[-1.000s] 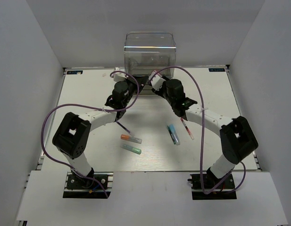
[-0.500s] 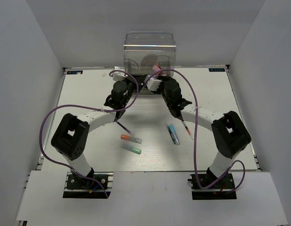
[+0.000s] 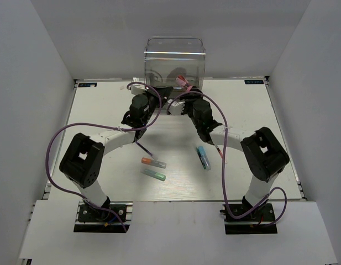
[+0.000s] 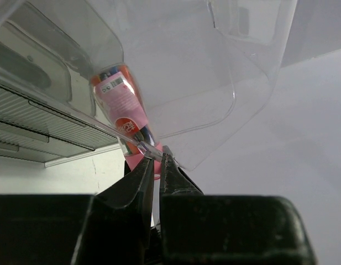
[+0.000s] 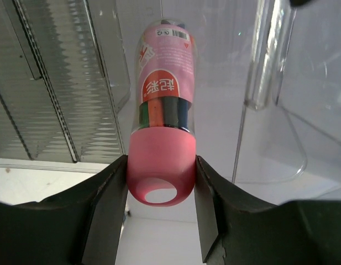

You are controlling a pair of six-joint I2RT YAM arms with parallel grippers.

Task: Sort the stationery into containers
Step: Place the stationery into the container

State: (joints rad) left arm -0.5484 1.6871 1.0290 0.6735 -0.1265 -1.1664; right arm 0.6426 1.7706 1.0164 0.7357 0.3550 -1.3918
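The white table (image 3: 104, 105) carries the clear organiser (image 3: 174, 61) at the middle of its far edge. Left of centre lie an orange-tipped marker (image 3: 153, 162) and, just nearer, a green-tipped marker (image 3: 153, 174), roughly parallel. A thin dark pen (image 3: 144, 148) lies just beyond them. Right of centre lies a light-blue marker (image 3: 203, 157), with a thin red pen (image 3: 219, 153), partly hidden, to its right.

Left pincer (image 4: 156, 161) pinched nearly closed (right pincer (image 5: 161, 171) wider, clamping)
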